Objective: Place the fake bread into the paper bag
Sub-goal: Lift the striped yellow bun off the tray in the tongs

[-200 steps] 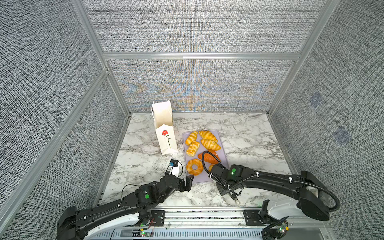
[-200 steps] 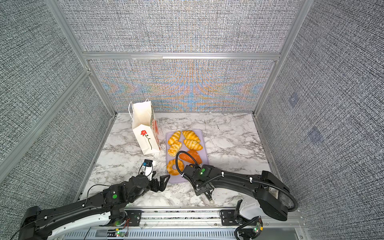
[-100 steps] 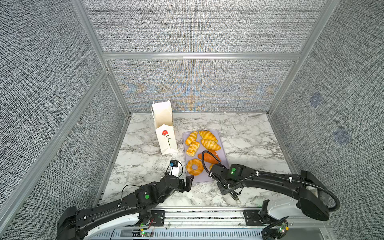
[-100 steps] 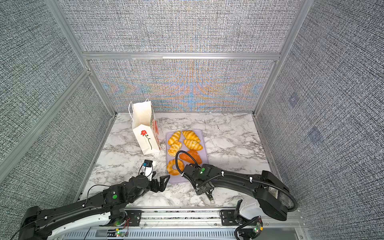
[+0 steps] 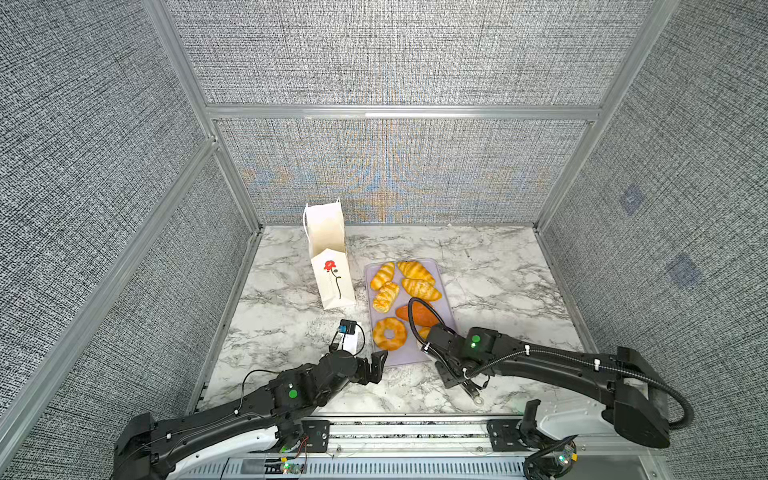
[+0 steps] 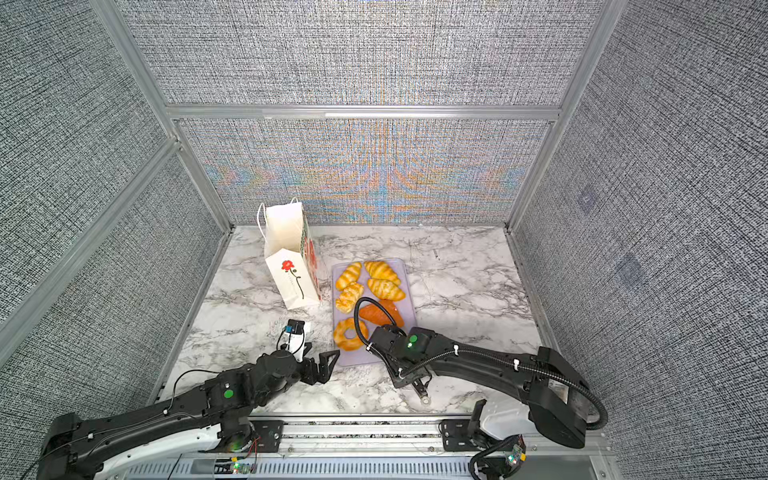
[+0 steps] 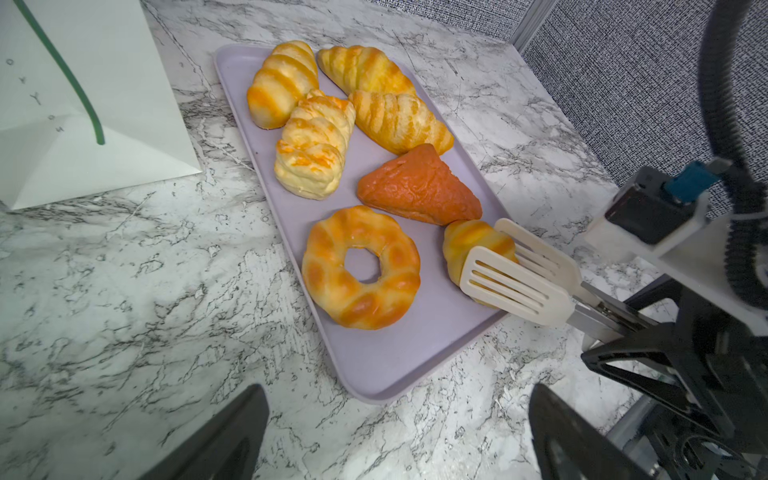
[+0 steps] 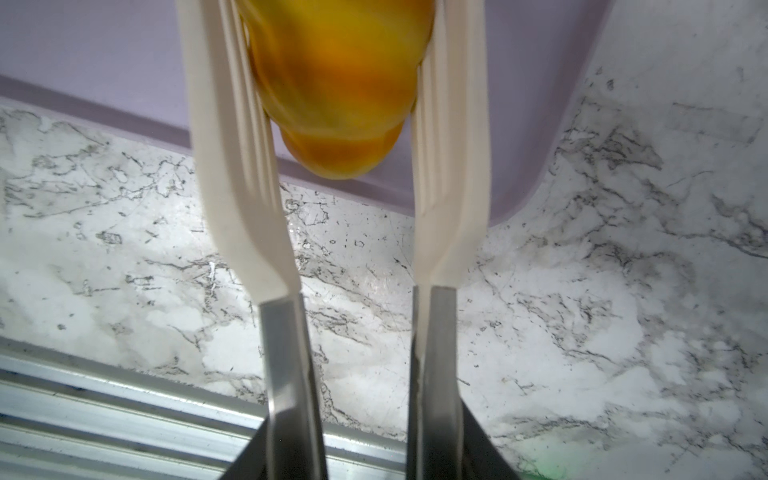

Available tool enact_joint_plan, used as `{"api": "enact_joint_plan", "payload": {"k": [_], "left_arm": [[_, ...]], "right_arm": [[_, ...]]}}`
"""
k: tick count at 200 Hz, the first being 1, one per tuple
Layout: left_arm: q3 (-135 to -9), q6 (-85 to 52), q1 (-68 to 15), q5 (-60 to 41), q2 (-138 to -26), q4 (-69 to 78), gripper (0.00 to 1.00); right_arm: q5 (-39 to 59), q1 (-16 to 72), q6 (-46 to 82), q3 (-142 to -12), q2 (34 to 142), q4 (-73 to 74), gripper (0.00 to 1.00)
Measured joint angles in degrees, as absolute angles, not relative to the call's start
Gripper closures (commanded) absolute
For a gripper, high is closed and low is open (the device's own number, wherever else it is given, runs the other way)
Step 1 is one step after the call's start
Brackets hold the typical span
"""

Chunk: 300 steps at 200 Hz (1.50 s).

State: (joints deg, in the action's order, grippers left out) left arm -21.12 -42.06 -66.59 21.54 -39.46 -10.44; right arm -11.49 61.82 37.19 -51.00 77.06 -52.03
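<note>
The right gripper (image 8: 365, 451) pinches tongs (image 7: 515, 286) in its fingers; their cream blades flank a small croissant (image 7: 465, 245) on the lavender tray (image 7: 374, 365). The left gripper (image 7: 399, 436) has its fingers spread wide.

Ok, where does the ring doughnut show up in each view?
In a top view: ring doughnut at the lilac tray's near left corner.
In a top view: ring doughnut, same corner.
Left wrist: ring doughnut at picture centre.
Right wrist: not in it; only tongs and another roll.
Shared landmark: the tray, in all four.
</note>
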Motion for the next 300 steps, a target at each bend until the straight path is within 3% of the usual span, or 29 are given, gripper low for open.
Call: {"api": "enact_joint_plan", "payload": {"k": [160,300], "left_arm": [[-22.4,-40.9,-66.6,23.4,-35.9,-13.0,0.01],[-25.0,-40.7,-66.6,29.2,-31.4,-21.0,0.01]], "right_arm": [[-11.5,61.8,36.7,-52.1,73.0,-52.0,0.56],[-11.2,60.9,32.1,-61.1,75.0,-50.5,0.57]]}}
